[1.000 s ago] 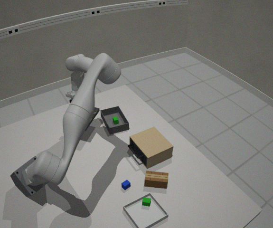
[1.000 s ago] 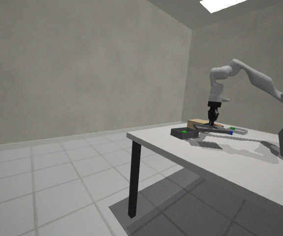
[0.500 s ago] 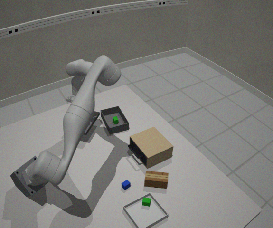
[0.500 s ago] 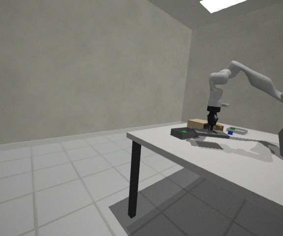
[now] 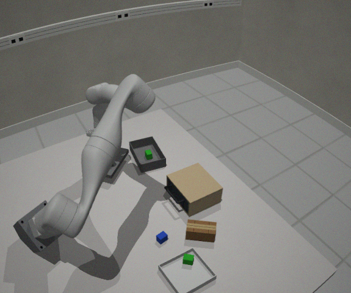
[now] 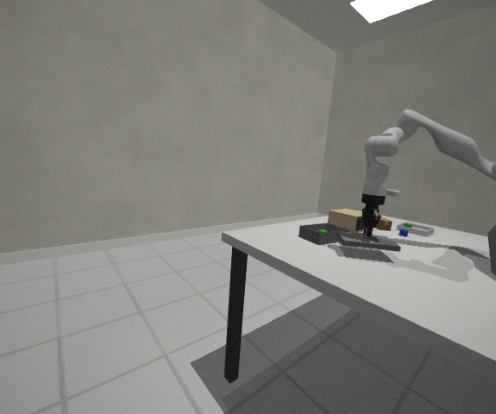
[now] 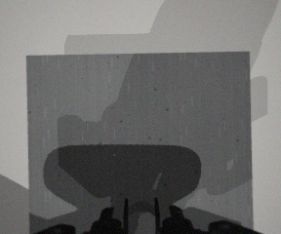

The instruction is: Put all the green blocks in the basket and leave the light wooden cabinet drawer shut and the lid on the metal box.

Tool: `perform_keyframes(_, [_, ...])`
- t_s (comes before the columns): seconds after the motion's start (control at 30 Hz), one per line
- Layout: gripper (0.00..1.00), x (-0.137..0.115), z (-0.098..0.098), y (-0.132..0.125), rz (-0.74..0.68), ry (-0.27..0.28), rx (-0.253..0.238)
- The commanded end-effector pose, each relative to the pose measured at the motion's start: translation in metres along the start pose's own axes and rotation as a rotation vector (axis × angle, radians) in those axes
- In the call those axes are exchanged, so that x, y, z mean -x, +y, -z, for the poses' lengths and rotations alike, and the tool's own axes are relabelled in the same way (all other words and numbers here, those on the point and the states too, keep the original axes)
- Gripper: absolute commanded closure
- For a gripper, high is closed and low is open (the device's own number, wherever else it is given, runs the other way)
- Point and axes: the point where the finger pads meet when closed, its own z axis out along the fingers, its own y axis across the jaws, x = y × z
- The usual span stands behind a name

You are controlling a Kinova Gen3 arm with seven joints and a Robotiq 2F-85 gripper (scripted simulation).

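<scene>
Top view: a pale table (image 5: 264,252) (image 6: 461,307) (image 7: 4,122) stands on a grey tiled floor (image 5: 248,126) (image 6: 105,321), by a taupe wall (image 5: 169,53) (image 6: 149,134) with a white strip carrying paired black squares. From the light wooden cabinet (image 5: 194,182) (image 6: 343,219), an open dark-grey metal box (image 5: 153,166) (image 6: 315,235) lies at 10 o'clock, a green block (image 5: 148,154) (image 6: 323,231) inside. A brown banded block (image 5: 200,231) (image 6: 385,223) and a shallow grey-rimmed basket (image 5: 204,263) (image 6: 418,230) holding another green block (image 5: 188,259) (image 6: 408,224) lie towards 6, a small blue block (image 5: 162,237) (image 6: 403,232) at 7.

Exterior view: a bright ceiling panel (image 6: 388,8) shines at 1 o'clock. The black end effector (image 6: 367,233) (image 7: 141,215) is closed on the dark square metal lid (image 5: 121,160) (image 6: 384,244) (image 7: 189,97), above the table, beside the box.

Wrist view: the lid's speckled top spreads towards 12 o'clock from the narrowly spaced fingers.
</scene>
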Motion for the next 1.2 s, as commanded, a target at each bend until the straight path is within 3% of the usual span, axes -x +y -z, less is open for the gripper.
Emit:
perform_keyframes(0.0, [0.9, 0.001, -0.009, -0.001, -0.001, -0.003, -0.004])
perform_keyframes(0.63, [0.9, 0.001, -0.034, -0.001, -0.004, -0.005, -0.004])
perform_keyframes(1.17, [0.9, 0.002, -0.041, -0.002, -0.008, -0.006, -0.004])
